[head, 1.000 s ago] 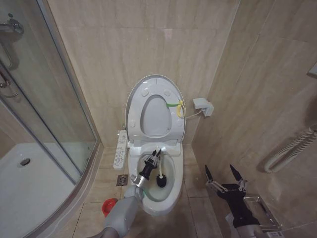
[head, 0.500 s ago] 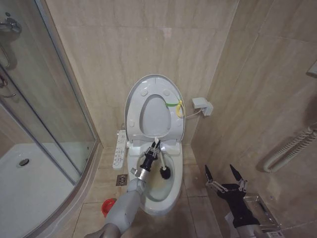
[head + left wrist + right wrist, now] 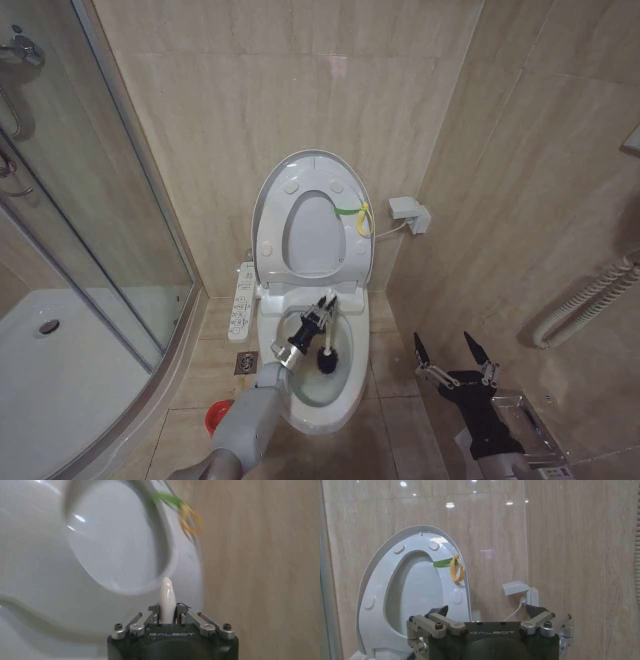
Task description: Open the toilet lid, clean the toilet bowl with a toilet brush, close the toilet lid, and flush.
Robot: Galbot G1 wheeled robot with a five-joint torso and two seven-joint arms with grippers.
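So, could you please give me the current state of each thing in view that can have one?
toilet lid: raised, upright against the wall.
seat: raised too, resting against the lid.
toilet bowl: open, stained inside.
toilet brush: head down inside the bowl, handle held.
left gripper: over the bowl, jaws shut on the brush handle.
right gripper: idle beside the toilet, jaws open, holding nothing.

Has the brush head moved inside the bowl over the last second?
Yes. The toilet brush, held by the left claw, swung from the toilet bowl centre toward its right rim half a second ago, then came back near centre.
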